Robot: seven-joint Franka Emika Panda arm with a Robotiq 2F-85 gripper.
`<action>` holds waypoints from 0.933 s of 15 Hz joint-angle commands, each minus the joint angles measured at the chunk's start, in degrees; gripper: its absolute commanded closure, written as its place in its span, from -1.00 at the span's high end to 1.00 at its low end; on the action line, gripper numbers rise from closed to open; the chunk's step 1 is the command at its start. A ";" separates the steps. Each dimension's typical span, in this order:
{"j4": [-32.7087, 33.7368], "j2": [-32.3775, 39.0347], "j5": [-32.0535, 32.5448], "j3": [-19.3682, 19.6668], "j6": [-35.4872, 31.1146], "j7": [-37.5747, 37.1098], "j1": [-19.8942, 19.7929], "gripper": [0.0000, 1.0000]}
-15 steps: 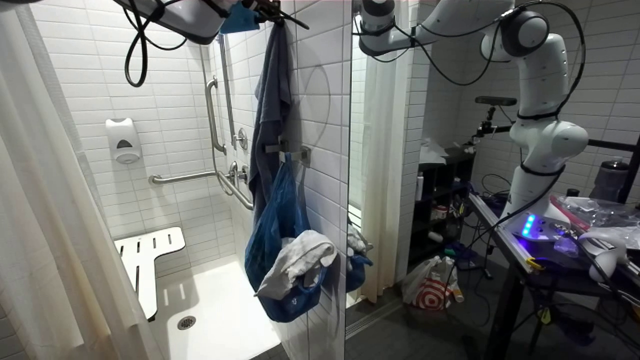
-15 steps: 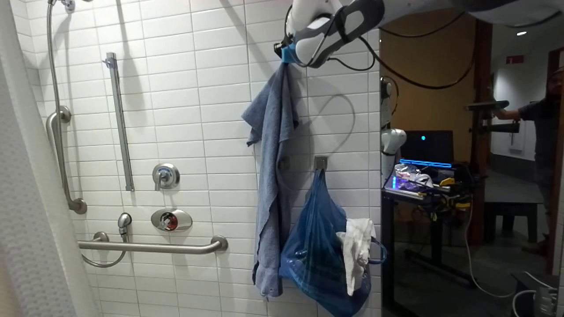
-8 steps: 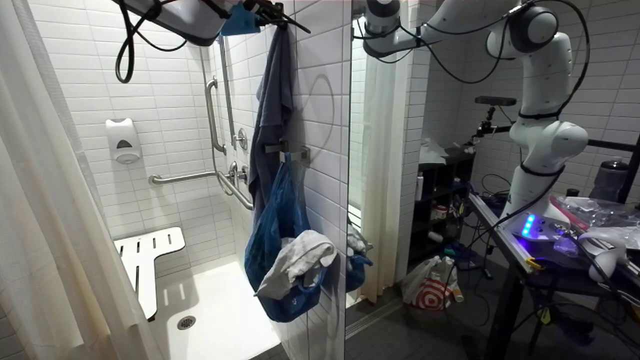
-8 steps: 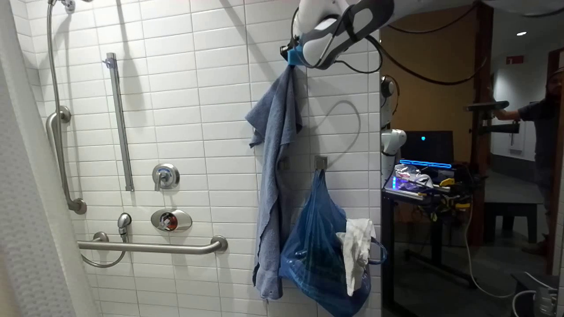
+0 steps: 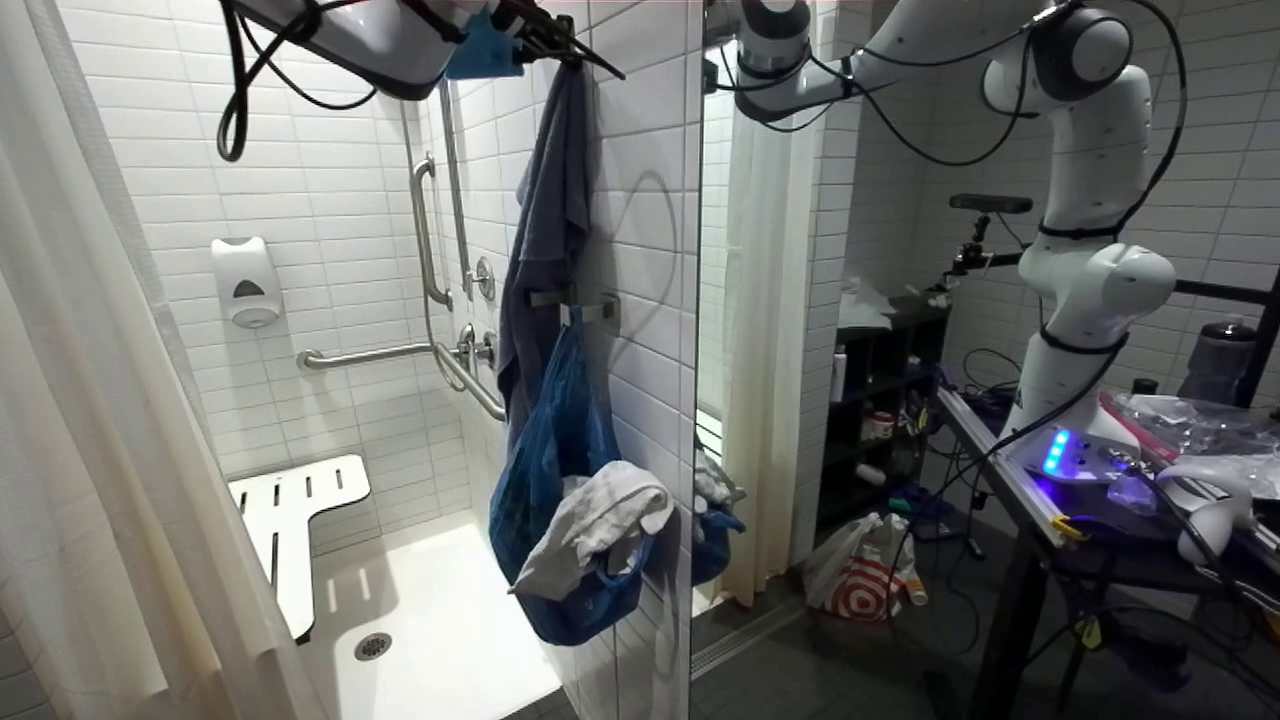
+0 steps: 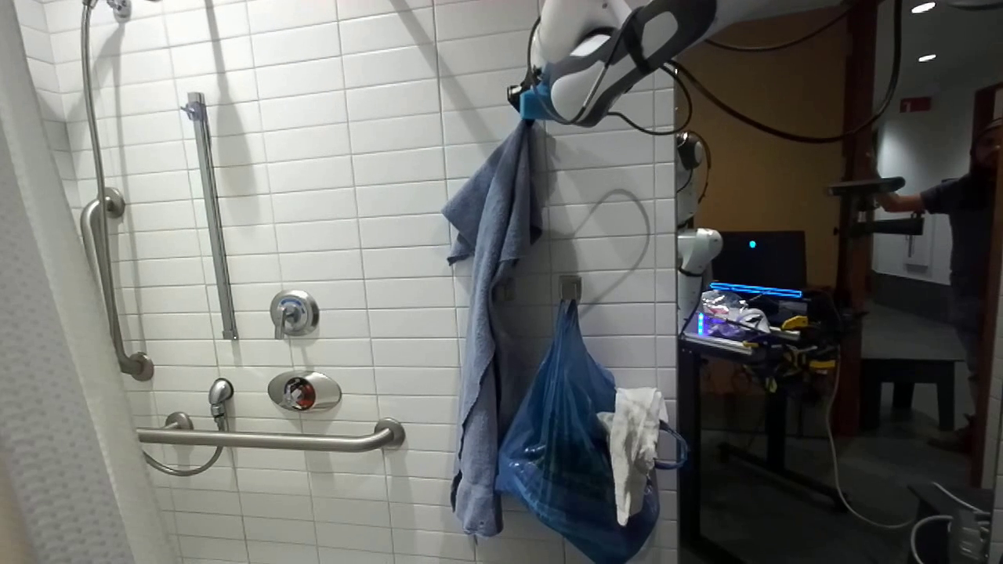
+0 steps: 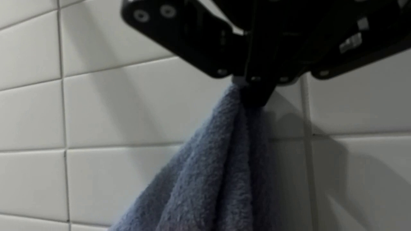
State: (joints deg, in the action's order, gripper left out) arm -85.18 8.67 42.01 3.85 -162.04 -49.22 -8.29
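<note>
Gripper (image 7: 246,88) and towel (image 6: 484,313) sit lower and slightly farther right in both exterior views than in the earlier frame; the upper folds have travelled with the grip. Jaws are drawn fully together save for the cloth pinched between them; the hold is on the towel's bunched top, as the wrist view shows. Below that point the towel hangs as a long, upright drape, its lower end just left of the blue bag (image 6: 564,439). Tiled wall (image 6: 407,258) stands close behind; whether towel and wall touch cannot be determined. A small metal fitting (image 6: 505,290) shows at the towel's right edge, partly obscured; contact there also cannot be confirmed. The blue bag hangs from a metal hook (image 6: 570,287), position unchanged, with a white cloth (image 6: 636,446) draped over its right side. Grab bar (image 6: 313,440) is fixed to the same wall at left, well apart from the towel. On the far wall (image 5: 330,200), a white dispenser (image 5: 247,282) is mounted above a slotted white seat (image 5: 295,520). Floor drain (image 5: 373,646) is set in the shower floor (image 5: 460,600), near the seat. Shower curtain (image 5: 110,400) hangs at the near left. Mirror (image 6: 772,188) adjoins the tiled wall at right.
</note>
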 commanded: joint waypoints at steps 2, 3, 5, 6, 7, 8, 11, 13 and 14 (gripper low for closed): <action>-4.87 -2.80 2.84 2.09 -1.75 -4.80 -0.77 -0.99; -5.80 -3.24 3.06 2.36 -1.98 -5.45 -0.78 -0.99; -7.10 -3.78 3.79 2.95 -2.65 -7.12 -0.79 -0.99; -8.85 -5.42 3.81 3.20 -2.46 -7.11 -0.91 -0.99; -8.27 -4.34 4.39 3.51 -2.95 -8.33 -0.81 -0.99; -9.61 -5.54 4.23 3.66 -2.90 -7.88 -0.88 -0.99; -8.34 -4.21 2.84 2.99 -2.66 -6.60 -0.04 -0.96; -8.83 -4.48 2.84 3.13 -2.76 -6.64 -0.04 -0.96; -8.87 -4.50 2.84 3.16 -2.80 -6.65 -0.04 -0.96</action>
State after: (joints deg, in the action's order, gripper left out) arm -94.05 4.17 44.85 7.01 -164.84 -55.88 -8.32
